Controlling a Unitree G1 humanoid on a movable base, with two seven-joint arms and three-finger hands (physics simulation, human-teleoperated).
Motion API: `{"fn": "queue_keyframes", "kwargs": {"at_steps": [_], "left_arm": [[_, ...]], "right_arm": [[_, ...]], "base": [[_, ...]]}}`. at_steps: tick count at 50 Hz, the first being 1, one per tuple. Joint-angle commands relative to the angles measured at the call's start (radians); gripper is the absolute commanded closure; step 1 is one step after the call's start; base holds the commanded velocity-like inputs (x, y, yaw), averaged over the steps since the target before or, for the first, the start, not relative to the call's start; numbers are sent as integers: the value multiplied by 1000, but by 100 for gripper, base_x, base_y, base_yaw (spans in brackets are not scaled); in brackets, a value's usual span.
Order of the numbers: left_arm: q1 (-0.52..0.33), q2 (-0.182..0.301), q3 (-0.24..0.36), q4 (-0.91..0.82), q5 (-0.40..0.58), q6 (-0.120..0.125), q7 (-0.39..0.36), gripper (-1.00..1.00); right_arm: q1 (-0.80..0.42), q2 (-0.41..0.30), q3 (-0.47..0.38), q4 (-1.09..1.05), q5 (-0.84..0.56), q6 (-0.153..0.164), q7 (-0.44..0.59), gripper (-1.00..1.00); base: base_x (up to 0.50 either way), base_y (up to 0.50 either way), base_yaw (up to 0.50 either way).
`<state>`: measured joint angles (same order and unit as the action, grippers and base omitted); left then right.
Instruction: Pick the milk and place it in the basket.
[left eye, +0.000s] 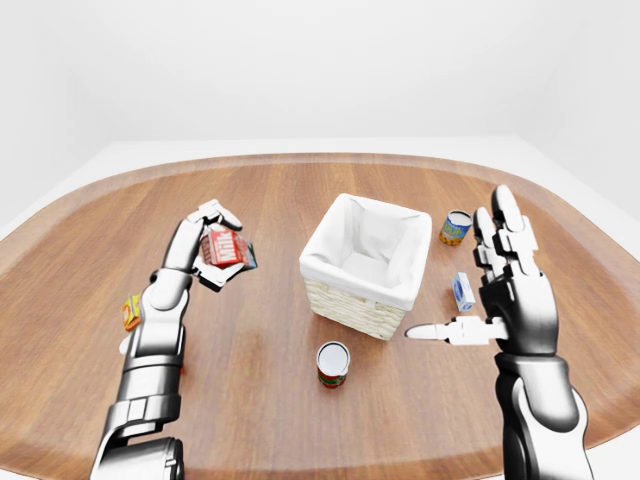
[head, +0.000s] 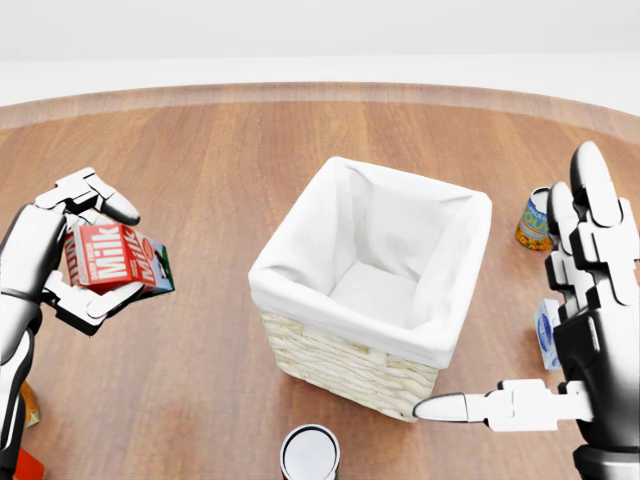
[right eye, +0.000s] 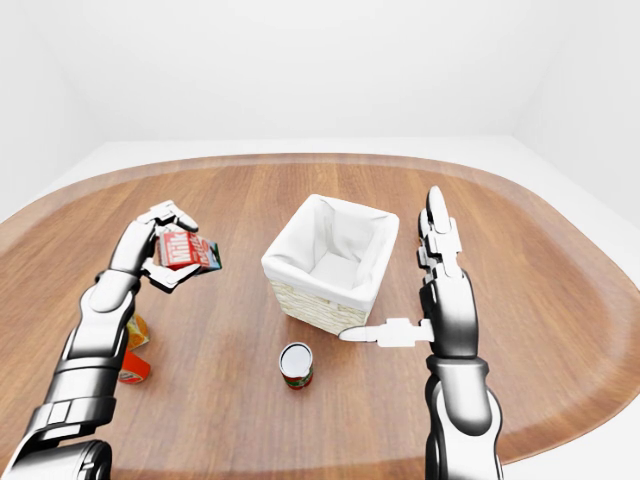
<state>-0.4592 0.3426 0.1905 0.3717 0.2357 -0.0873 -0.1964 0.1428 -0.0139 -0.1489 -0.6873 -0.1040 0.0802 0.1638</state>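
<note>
one milk carton (head: 108, 257) gripped inside left hand (head: 70, 255).

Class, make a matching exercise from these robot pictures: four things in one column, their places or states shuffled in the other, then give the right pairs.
Things:
1. milk carton
2. basket
3. right robot hand
4. red-labelled can

States:
A. open, fingers spread
B. white cloth lining, nothing inside
C. gripped by the left robot hand
D. upright on the table, below the basket in the left-eye view

Pairs: 1-C, 2-B, 3-A, 4-D
</note>
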Motion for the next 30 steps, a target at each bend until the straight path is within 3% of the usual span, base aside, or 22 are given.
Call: {"fn": "queue_keyframes", "kwargs": {"at_steps": [1,10,23,30], "left_arm": [[-27,4,19,-136,-24,0,-17,100],[-42,2,17,-188,-22,24,-31,100],[-67,-2,11,-306,-11,110,-66,100],[-79,-12,2,-335,-9,133,-75,100]], "right_arm": [[2,1,1,1,0,-3,1,-100],[3,1,1,2,-1,-6,1,-100],[4,1,6,-1,-5,-4,0,-100],[3,1,7,2,-6,-4,-1,-100]], "base": [[0,0,0],[0,0,0],[0,0,0],[0,0,0]]}}
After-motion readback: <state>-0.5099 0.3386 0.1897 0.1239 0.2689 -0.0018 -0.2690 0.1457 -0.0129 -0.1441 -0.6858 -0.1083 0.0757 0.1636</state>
